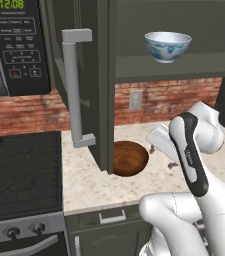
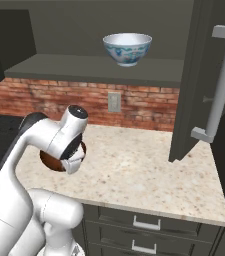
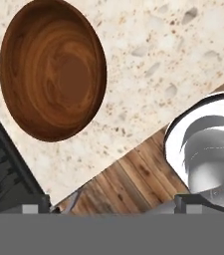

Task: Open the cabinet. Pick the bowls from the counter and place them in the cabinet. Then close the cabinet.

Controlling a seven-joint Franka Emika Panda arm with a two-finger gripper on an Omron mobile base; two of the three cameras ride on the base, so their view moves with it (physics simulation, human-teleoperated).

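Gripper [image 3: 113, 203] released, jaws wide, nothing between them; in the hand view we see its tips at the bottom edge, over the counter [image 3: 183, 55]. Brown bowl [image 3: 53, 69] sits upper left of that frame, on the counter. White bowl [image 1: 167, 46] rests on the cabinet [image 1: 184, 67] shelf, upper right in the left base view, doors open.

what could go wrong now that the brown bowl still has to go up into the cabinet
The brown bowl sits partly under the open left cabinet door, so lifting it straight up could strike the door's lower edge. The white bowl stands around the middle of the shelf's depth; a careless placement might knock it off. The open hand is offset from the brown bowl, so the grasp may slip.
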